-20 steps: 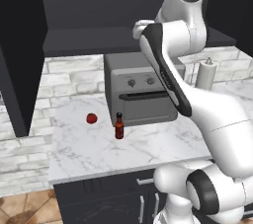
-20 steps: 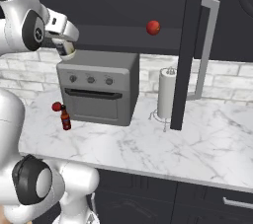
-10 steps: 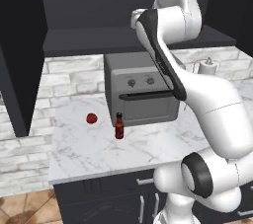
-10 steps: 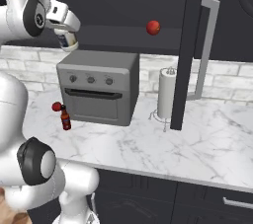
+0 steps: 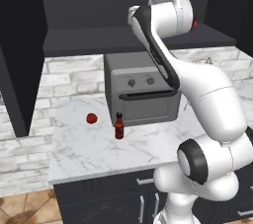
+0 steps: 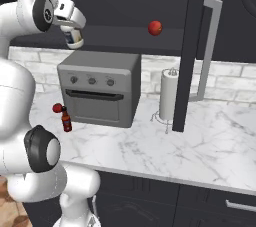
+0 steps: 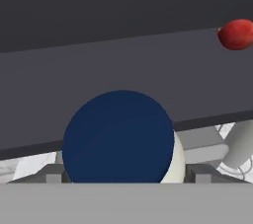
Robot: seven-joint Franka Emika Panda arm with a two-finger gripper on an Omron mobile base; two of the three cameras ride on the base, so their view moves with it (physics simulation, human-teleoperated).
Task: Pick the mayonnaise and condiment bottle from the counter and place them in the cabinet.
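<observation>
The tool [image 6: 73, 35] is pinching the mayonnaise [image 6: 74, 37] up high, just in front of the cabinet [image 7: 123, 75] shelf and above the grey toaster oven [image 6: 98, 88]. Biggest worry: the squat jar looks smooth and glossy, so it could slip, or its bottom could clip the flat shelf edge going in. A round red tomato [image 7: 236, 34] sits on that shelf, well off to one side. The slim dark bottle [image 5: 119, 126] waits on the veined marble table [image 5: 108, 149].

You have the jar [image 6: 73, 37] in the gripper [image 6: 71, 33] above the oven [image 6: 98, 88], bottle [image 6: 65, 119] on the counter [image 6: 200, 141] left of it, tomato [image 6: 155, 27] on the cabinet [image 7: 148, 75] shelf.
</observation>
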